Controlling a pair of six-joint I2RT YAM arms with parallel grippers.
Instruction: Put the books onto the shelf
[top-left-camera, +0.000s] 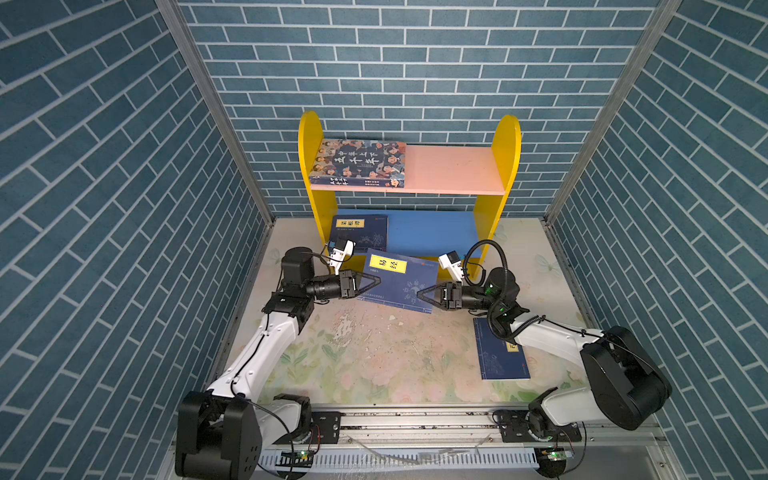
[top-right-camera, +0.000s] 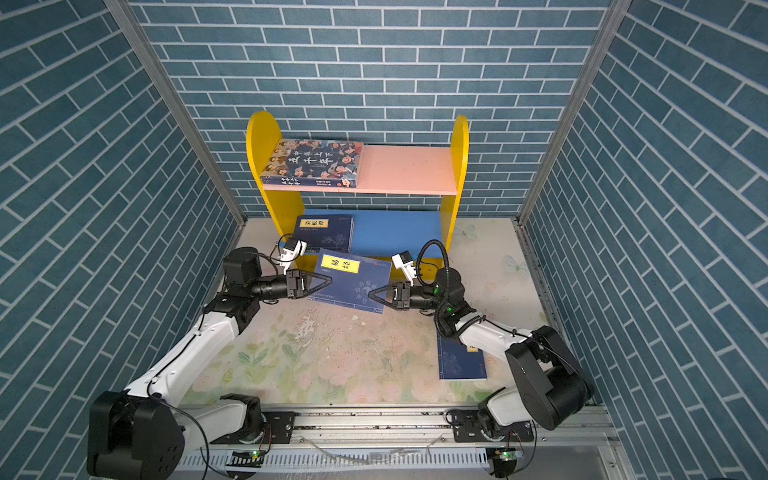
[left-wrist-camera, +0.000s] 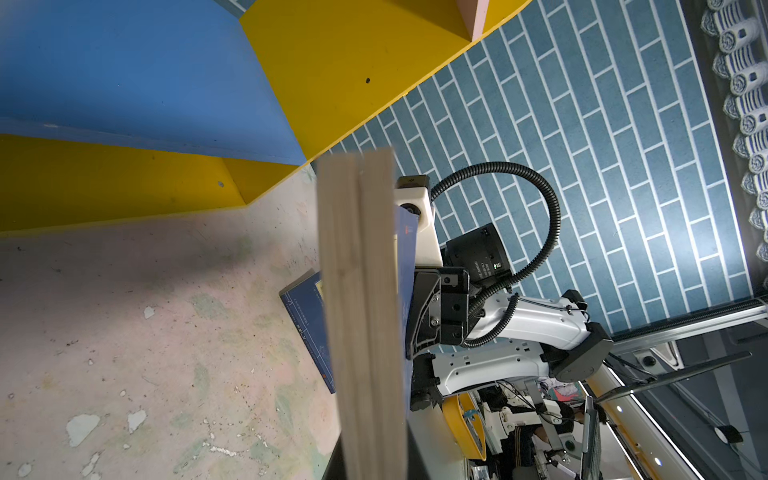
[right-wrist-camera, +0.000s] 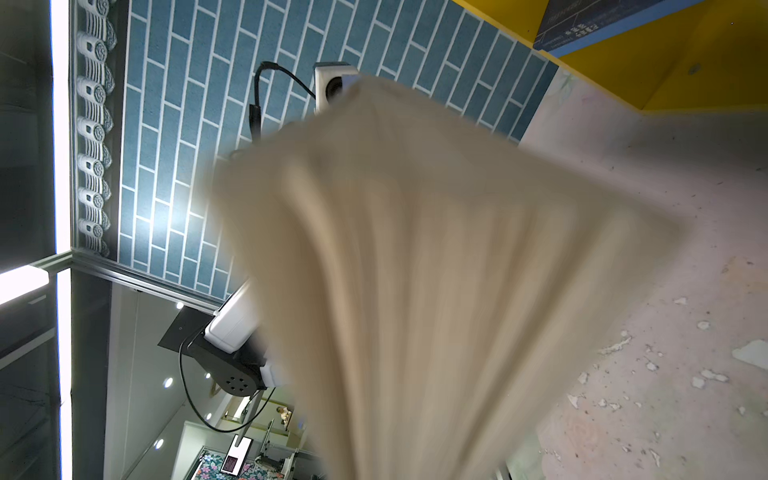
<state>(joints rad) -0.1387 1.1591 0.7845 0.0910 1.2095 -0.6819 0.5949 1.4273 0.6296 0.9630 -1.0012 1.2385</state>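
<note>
While both arms are meeting in front of the shelf (top-left-camera: 309, 137), your left gripper (top-left-camera: 376, 282) is clamping the left edge of the navy book (top-left-camera: 399, 286) with the yellow label, jaws closed on it. Your right gripper (top-left-camera: 419, 294) is sitting at that book's near right corner with one finger lying over the cover. I can't tell whether it's pinching or just touching.

The navy book is hanging tilted above the table (top-left-camera: 374, 353), just in front of the blue lower board (top-left-camera: 432, 232). The left wrist view is showing you this book (left-wrist-camera: 361, 311) edge-on, with a split running down the pages. I can't tell whether that's one volume or two. The right wrist view is giving you only a tan blur of pages (right-wrist-camera: 415, 270).

The cartoon-face book (top-left-camera: 361, 162) is lying flat on the pink upper board (top-left-camera: 453, 166), against the left yellow panel. A second navy book (top-left-camera: 361, 232) is lying flat at the left end of the blue lower board. A third navy book (top-left-camera: 498, 357) is lying on the table at the right, partly under your right arm and well apart from the shelf.
</note>
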